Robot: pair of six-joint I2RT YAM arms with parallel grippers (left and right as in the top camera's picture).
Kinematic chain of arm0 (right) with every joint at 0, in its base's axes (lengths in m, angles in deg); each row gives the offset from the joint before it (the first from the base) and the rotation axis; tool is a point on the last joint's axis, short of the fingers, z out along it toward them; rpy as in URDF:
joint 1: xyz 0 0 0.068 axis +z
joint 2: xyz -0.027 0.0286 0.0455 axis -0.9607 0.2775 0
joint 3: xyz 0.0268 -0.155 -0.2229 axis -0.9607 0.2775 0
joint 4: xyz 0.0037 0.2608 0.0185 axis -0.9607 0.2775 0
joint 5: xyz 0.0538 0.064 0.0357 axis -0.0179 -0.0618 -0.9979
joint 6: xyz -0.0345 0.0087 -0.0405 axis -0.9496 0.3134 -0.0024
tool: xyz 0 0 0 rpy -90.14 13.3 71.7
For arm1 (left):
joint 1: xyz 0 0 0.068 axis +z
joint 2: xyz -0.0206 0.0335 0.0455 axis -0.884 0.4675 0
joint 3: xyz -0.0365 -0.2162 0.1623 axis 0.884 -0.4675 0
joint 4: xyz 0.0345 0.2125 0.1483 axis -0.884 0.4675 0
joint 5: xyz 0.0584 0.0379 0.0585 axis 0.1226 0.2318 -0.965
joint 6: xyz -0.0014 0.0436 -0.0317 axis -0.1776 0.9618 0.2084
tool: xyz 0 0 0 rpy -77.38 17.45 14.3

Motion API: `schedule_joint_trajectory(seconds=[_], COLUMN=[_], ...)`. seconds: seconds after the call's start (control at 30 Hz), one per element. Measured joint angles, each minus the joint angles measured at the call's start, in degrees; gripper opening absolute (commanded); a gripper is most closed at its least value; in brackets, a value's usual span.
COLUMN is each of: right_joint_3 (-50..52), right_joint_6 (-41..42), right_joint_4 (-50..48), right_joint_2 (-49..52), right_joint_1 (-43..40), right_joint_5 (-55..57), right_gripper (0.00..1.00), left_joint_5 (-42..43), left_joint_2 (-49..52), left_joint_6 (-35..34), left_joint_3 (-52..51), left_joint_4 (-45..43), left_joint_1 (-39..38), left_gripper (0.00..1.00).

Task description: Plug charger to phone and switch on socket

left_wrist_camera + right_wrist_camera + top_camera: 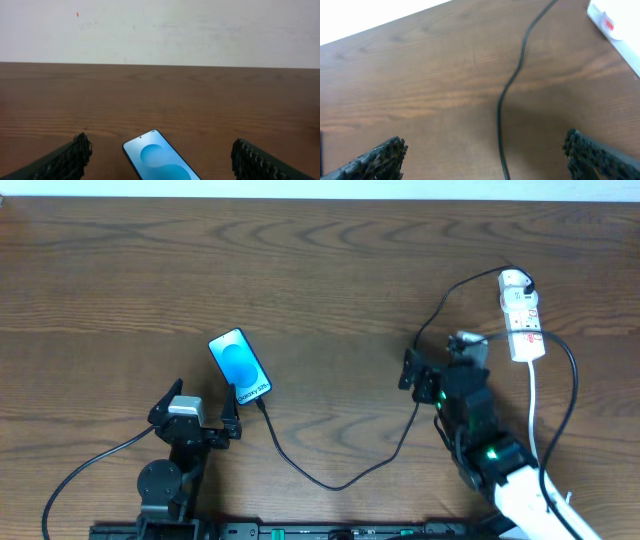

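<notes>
Well, on the wooden table (330,270), the right gripper (437,358) hangs fingers apart, holding nothing, just left of the far-right socket (521,315). The left gripper (205,392), fingers spread too, sits near the phone (240,365), left of centre. The charger (330,483) loops between phone and socket.

A dark brown wood-grain table (320,270) fills the overhead view. The phone (241,366) lies flat on it left of centre, screen up, set on a diagonal. From the phone's lower right end the charger (335,484) sags toward the bottom centre, then climbs right of centre to the upper right. There the white socket (521,320) lies lengthwise, its white cord (532,415) trailing toward the lower right.
</notes>
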Motion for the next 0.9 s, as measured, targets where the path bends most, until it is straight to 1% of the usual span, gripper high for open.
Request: schedule_joint_trajectory(seconds=[0.1,0.23,0.4,0.57,0.77,0.9], right_joint_3=[4.2,8.9,13.1,16.2,22.4,24.8], right_joint_6=[-1.9,-5.6,-8.3,-9.0,-11.7,-12.3], right_joint_4=[-3.8,-5.0,-5.0,-5.2,-5.1,-0.8], right_joint_2=[-4.9,-12.7,-20.9,-26.6,-33.7,-38.0], right_joint_1=[0.0,0.0,-2.1,-4.9,-8.9,-12.0], right_joint_5=[0.0,0.1,0.2,0.2,-2.0,-3.6], right_gripper=[0.99,0.99,0.99,0.99,0.99,0.99], left_joint_5=[0.0,0.0,0.0,0.0,0.0,0.0], left_joint_2=[0.0,0.0,0.0,0.0,0.0,0.0], left_joint_6=[0.0,0.0,0.0,0.0,0.0,0.0], left_joint_3=[0.0,0.0,0.0,0.0,0.0,0.0], left_joint_4=[0.0,0.0,0.0,0.0,0.0,0.0], left_joint_1=[0.0,0.0,0.0,0.0,0.0,0.0], left_gripper=[0.91,0.92,0.91,0.91,0.91,0.91])
